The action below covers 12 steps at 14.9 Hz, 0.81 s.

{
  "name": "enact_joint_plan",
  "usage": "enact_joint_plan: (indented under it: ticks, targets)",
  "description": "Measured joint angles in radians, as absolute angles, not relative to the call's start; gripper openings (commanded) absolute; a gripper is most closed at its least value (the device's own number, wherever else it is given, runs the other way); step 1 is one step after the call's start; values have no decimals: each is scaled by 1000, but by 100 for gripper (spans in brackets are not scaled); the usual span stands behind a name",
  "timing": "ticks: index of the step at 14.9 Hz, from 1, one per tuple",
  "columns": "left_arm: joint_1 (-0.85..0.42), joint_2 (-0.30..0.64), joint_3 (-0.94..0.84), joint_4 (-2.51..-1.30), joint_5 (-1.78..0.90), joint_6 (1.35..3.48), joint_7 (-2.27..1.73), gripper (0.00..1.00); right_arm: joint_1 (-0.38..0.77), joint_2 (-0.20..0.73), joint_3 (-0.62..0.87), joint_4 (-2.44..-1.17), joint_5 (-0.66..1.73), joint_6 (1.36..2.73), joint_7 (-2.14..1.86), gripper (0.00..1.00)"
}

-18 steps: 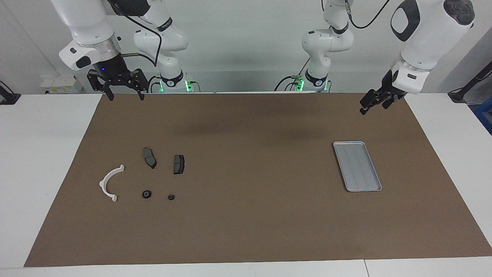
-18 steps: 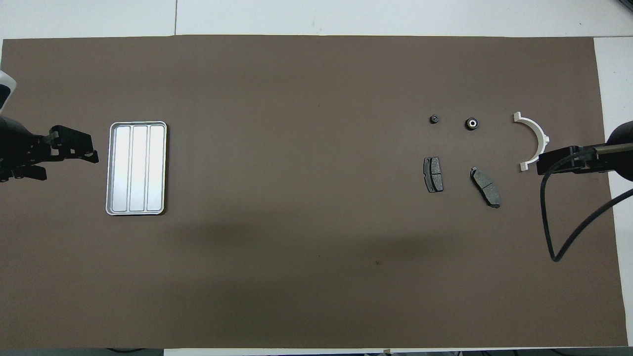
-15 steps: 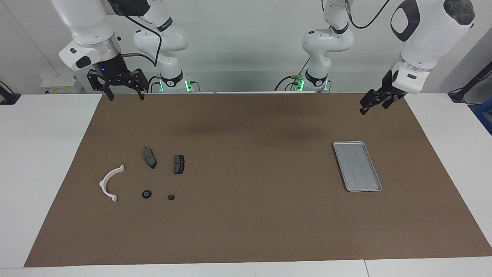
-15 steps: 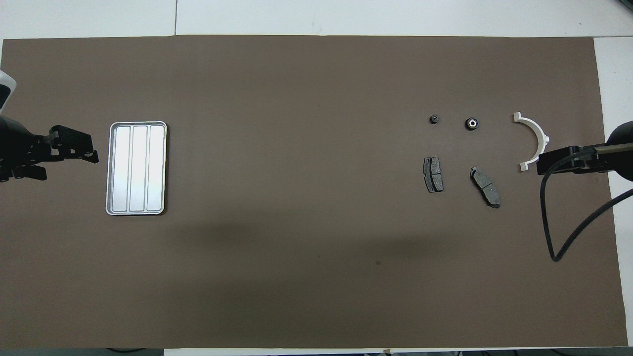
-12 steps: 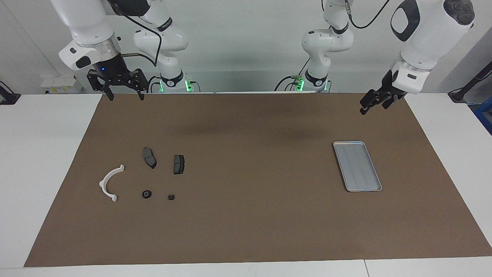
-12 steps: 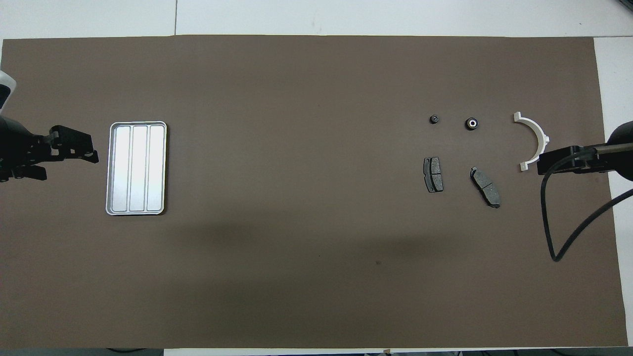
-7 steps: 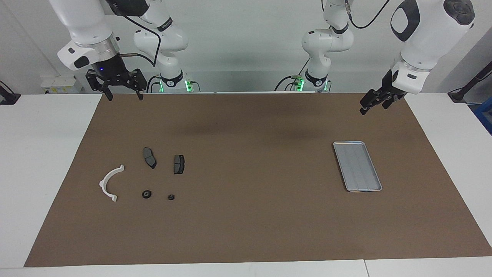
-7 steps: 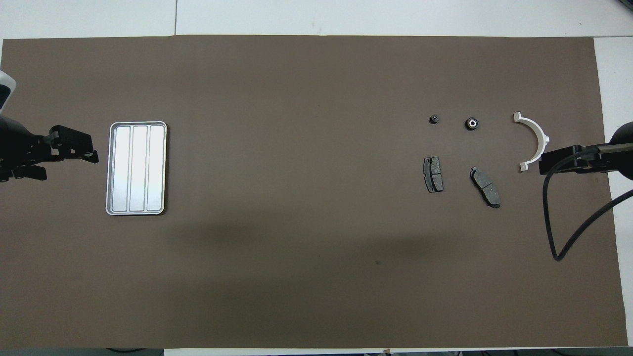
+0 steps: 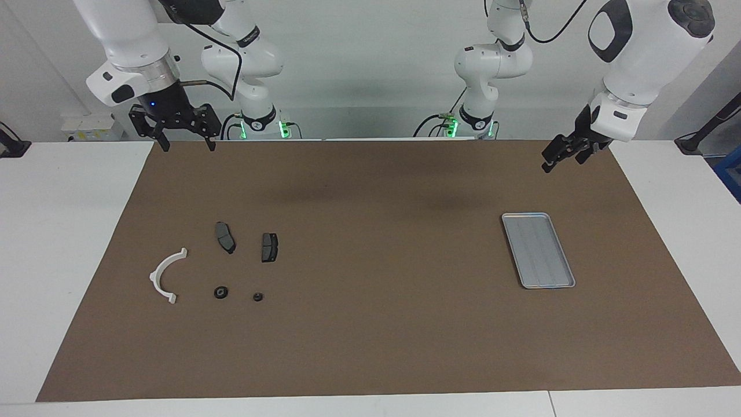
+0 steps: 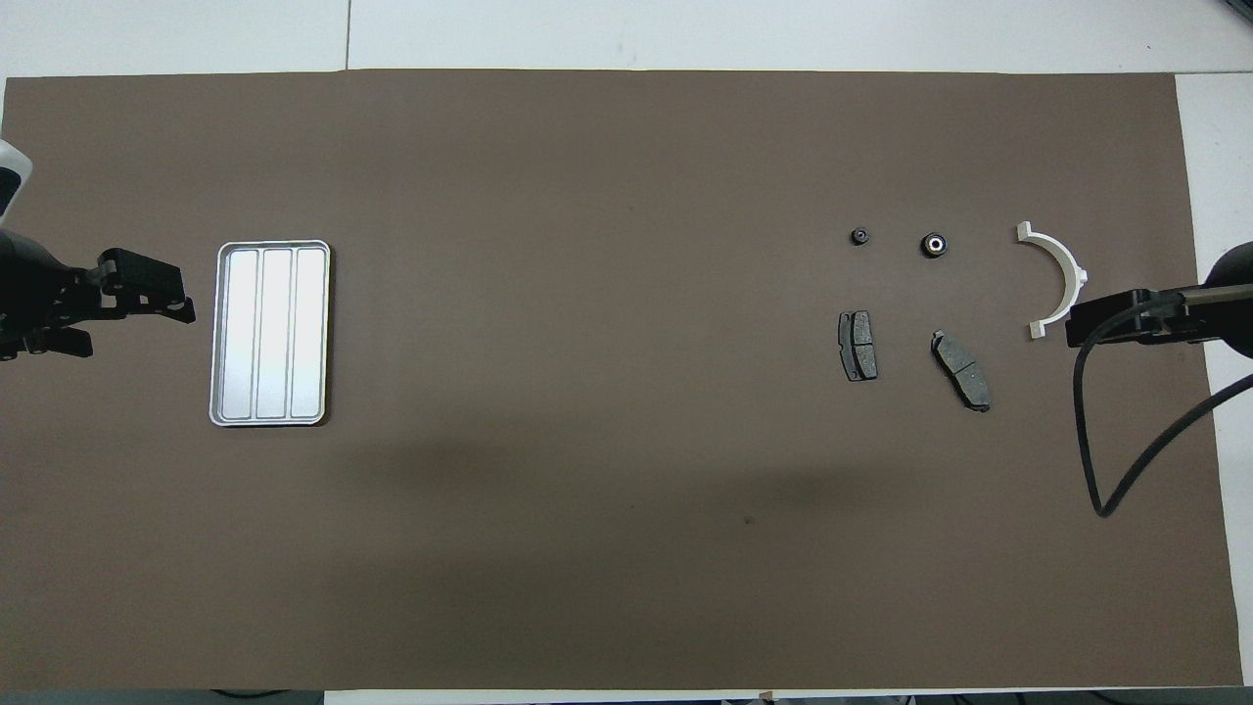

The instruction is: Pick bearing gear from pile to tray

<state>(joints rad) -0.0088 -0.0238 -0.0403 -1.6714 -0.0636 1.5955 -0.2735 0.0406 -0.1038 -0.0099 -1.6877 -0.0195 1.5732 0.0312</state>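
- Two black round parts of the pile, your larger bearing gear and a tiny one, lie at the right arm's end.
- Your right gripper hangs above the mat's edge, fingers spread wide, holding nothing.
- Your left gripper waits raised near the tray; its fingers are open.

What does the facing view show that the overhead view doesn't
Only the facing view shows much of both arms, their bases, and the right gripper open, raised over the mat's edge by the robots. Only the overhead view shows the pale centre of the larger black round piece and the tray's ribs clearly. Both show the empty tray, the pile with its white arc, and the left gripper.
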Motion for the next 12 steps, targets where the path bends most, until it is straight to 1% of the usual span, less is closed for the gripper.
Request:
enact_joint_plan:
  ticks: [3,5,8,12]
  targets:
    - [-9,-24,-40,-1671,-64,1596,-273,100,51,-94,-5,-1737,-19,1631,31,100]
    - [-9,-24,-40,-1671,-64,1596,-273,100,72,-59,-3,-1768,-19,1685,44,100]
    - [-9,-24,-40,-1671,-64,1596,-273,100,91,43,2,-1784,-19,1768,106,100]
    - [-9,-24,-40,-1671,-64,1596,-273,100,126,218,3,-1781,-20,1922,217,100]
